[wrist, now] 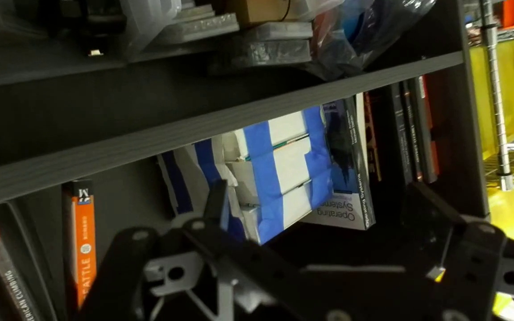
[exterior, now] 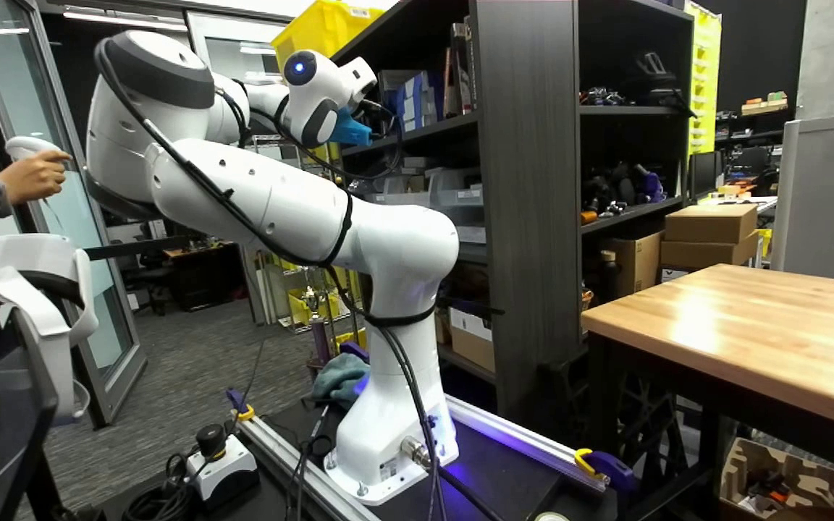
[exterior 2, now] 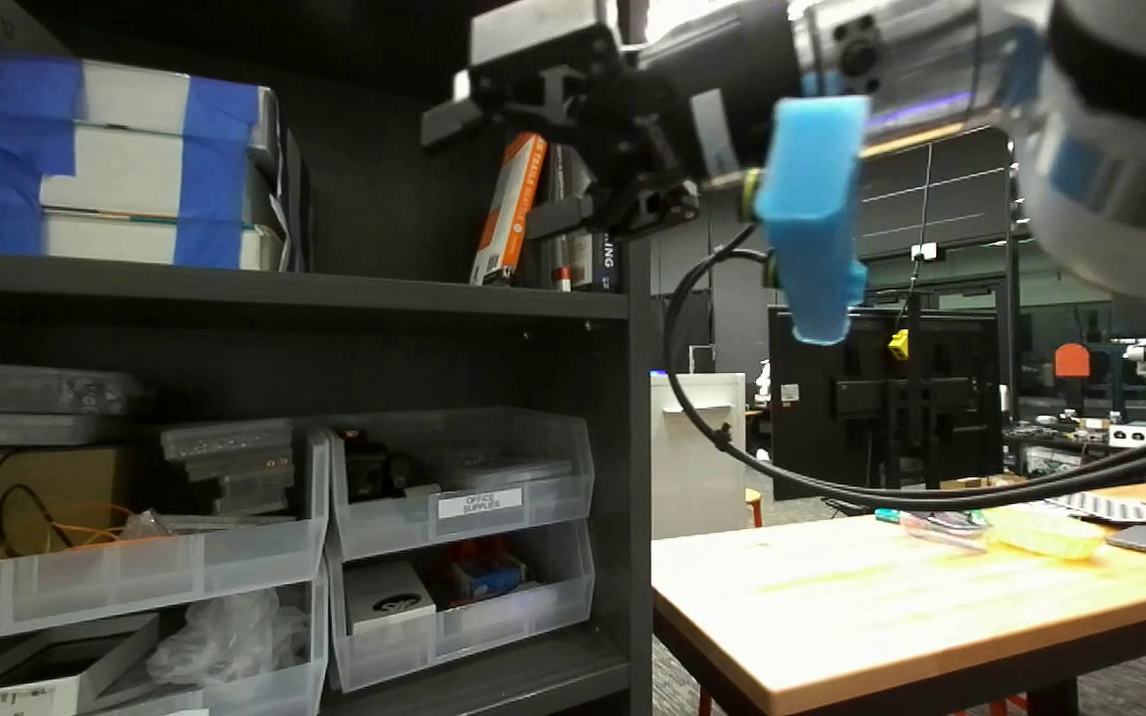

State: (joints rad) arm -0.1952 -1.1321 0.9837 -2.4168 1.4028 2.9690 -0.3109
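My gripper (exterior 2: 501,171) is open and holds nothing; its two fingers are spread apart in front of the upper shelf opening. In the wrist view the open fingers (wrist: 321,192) frame a stack of white boxes (wrist: 295,167) bound with blue tape; the stack also shows in an exterior view (exterior 2: 125,164). A grey-and-blue "Operating Systems" book (wrist: 350,209) stands beside the stack. An orange-spined book (wrist: 85,245) leans on the shelf; in an exterior view the orange book (exterior 2: 513,209) appears behind the fingers. I see no contact with any of these. A light blue part (exterior 2: 817,219) hangs at the wrist.
The dark shelf board (exterior 2: 285,283) runs below the gripper, with an upright panel (exterior 2: 639,447) at its end. Clear bins (exterior 2: 464,517) sit on the shelf underneath. A black cable (exterior 2: 692,398) loops from the wrist. A wooden table (exterior: 750,318) stands beyond the shelf.
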